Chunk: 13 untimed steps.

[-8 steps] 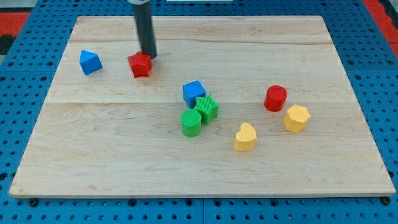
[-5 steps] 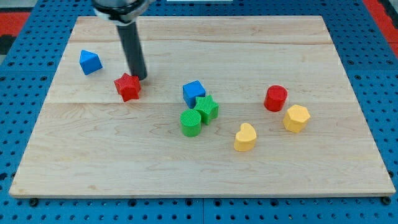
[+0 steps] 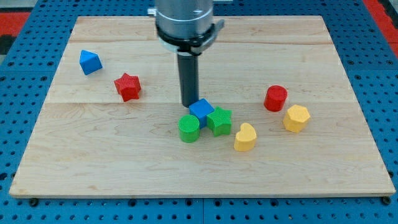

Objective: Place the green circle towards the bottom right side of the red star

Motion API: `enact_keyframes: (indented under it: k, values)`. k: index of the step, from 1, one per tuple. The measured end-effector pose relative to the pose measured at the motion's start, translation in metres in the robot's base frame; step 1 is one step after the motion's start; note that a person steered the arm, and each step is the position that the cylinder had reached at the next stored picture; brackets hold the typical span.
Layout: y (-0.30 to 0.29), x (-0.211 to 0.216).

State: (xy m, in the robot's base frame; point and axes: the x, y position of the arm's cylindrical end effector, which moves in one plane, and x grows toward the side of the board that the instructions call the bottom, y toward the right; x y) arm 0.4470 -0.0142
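The green circle [image 3: 189, 128] lies near the board's middle, touching a blue cube [image 3: 201, 111] above and to its right. A green star [image 3: 219, 120] sits right of the circle, against the cube. The red star [image 3: 127, 86] lies well to the upper left of the circle. My tip [image 3: 189, 104] stands just above the green circle, at the blue cube's upper left edge.
A blue triangle-like block [image 3: 90, 61] is at the view's upper left. A yellow heart [image 3: 245, 137], a red cylinder [image 3: 275, 98] and a yellow hexagon [image 3: 296, 117] lie to the right. The wooden board [image 3: 93, 168] sits on a blue pegboard.
My tip left the red star after pushing it down-left, then moved right to the blue cube. The cube and the green star have shifted down and to the right, and the green circle slightly down.
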Motion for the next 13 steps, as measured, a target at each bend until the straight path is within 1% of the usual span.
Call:
enact_keyframes:
  k: [1, 2, 3, 4, 5, 6, 7, 8, 9, 10, 11, 12, 13]
  values:
    - [0.008, -0.001]
    - [-0.002, 0.005]
    - [0.007, 0.011]
    - [-0.009, 0.008]
    - [-0.069, 0.035]
    - [-0.058, 0.093]
    - [-0.002, 0.114]
    - [0.019, 0.104]
    - [-0.013, 0.073]
    - [-0.057, 0.052]
    - [-0.078, 0.025]
    - [-0.083, 0.033]
    - [-0.161, 0.041]
